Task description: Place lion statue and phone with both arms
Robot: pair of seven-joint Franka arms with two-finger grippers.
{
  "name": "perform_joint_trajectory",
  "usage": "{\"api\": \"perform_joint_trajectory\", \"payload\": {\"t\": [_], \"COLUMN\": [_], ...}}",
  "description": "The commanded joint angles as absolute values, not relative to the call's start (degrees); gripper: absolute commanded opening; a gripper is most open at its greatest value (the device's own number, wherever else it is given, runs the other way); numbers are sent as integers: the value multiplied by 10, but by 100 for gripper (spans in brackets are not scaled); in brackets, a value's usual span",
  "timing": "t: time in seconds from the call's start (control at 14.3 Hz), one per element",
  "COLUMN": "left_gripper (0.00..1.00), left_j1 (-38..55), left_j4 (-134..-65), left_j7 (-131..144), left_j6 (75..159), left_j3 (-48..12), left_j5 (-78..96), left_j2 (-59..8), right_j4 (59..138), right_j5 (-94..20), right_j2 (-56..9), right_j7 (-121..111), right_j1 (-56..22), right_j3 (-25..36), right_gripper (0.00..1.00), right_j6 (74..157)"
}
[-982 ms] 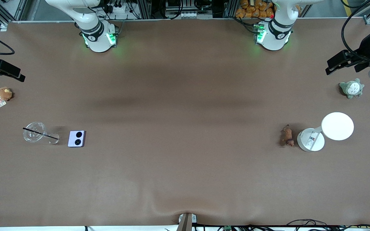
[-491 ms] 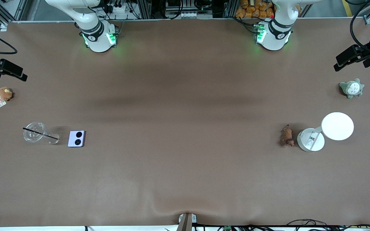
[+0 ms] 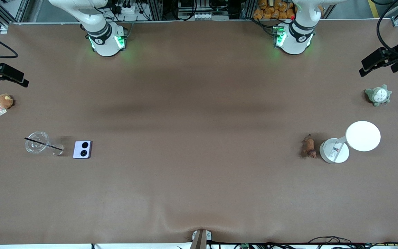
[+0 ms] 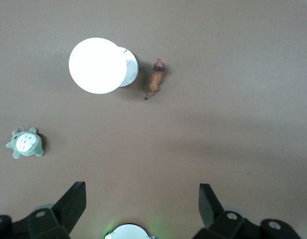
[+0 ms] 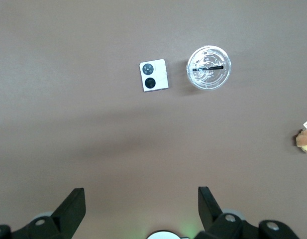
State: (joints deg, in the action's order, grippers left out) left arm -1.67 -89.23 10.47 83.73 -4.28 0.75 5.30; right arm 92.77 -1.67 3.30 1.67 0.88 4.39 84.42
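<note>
The lion statue [image 3: 310, 146] is lying on the brown table [image 3: 199, 180] toward the left arm's end, just beside the white disc lamp [image 3: 352, 141]. A grey-green plush [image 3: 378, 95] is sitting farther from the front camera. The phone [image 3: 82, 149] is lying flat toward the right arm's end, beside a clear plastic cup with a black straw [image 3: 38, 143]; a brown plush with tag [image 3: 3, 102] is sitting farther back. The left gripper [image 4: 142, 204] is hovering high over its end with fingers spread, grasping nothing. The right gripper [image 5: 141, 205] is doing likewise over its end.
</note>
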Motion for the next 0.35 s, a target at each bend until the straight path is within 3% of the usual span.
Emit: {"api": "perform_joint_trajectory", "payload": {"t": [0.0, 0.28], "left_gripper": [100, 100], "left_j1": [-18, -17], "left_j4": [-885, -885], "left_j7": [98, 98], "left_j6": [830, 830], "left_j3": [-43, -47], "left_j5": [-5, -6], "left_j2": [60, 60], "right_j4": [943, 941], "right_j5": [-9, -8], "right_j2": [46, 46], "right_j7": [13, 13], "right_j1": [5, -7], "right_j3": [41, 40], "right_gripper": [100, 100], "right_j6": [845, 845]}}
